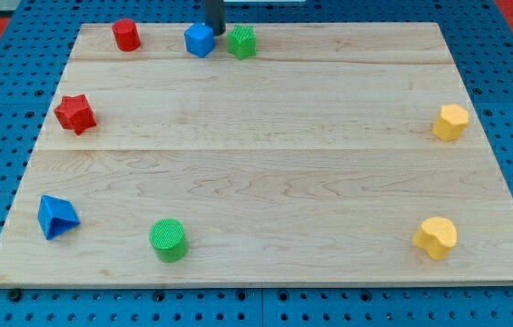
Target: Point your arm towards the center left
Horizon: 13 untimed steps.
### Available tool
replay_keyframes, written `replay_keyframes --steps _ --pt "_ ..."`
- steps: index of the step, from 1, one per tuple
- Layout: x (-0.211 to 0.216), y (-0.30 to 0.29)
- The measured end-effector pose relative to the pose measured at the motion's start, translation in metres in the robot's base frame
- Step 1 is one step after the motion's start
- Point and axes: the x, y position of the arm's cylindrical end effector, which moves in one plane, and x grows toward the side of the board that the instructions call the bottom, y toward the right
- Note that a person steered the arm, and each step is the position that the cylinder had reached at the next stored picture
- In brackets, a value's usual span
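Tip (pixel 214 30) sat between blue cube (pixel 199 40) and green block (pixel 241 42), gripping nothing; both likely light, easily nudged.

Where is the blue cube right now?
The blue cube sits at the view's top edge of the board, left of centre, beside the green block, with my tip just behind them.

1. Our dark rod enters at the view's twelve o'clock edge, standing nearly upright.
2. Our tip (pixel 215 31) rests at the board's twelve o'clock side, slightly toward eleven.
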Motion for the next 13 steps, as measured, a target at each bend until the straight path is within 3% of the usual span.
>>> replay_keyframes --steps 1,3,4,5,7,9,13 --pt "0.056 0.0" --pt "0.079 0.002" --pt "0.137 0.005" --pt "0.168 -0.007" --pt "0.19 -0.069" --pt "0.224 -0.091" --pt "0.227 -0.132"
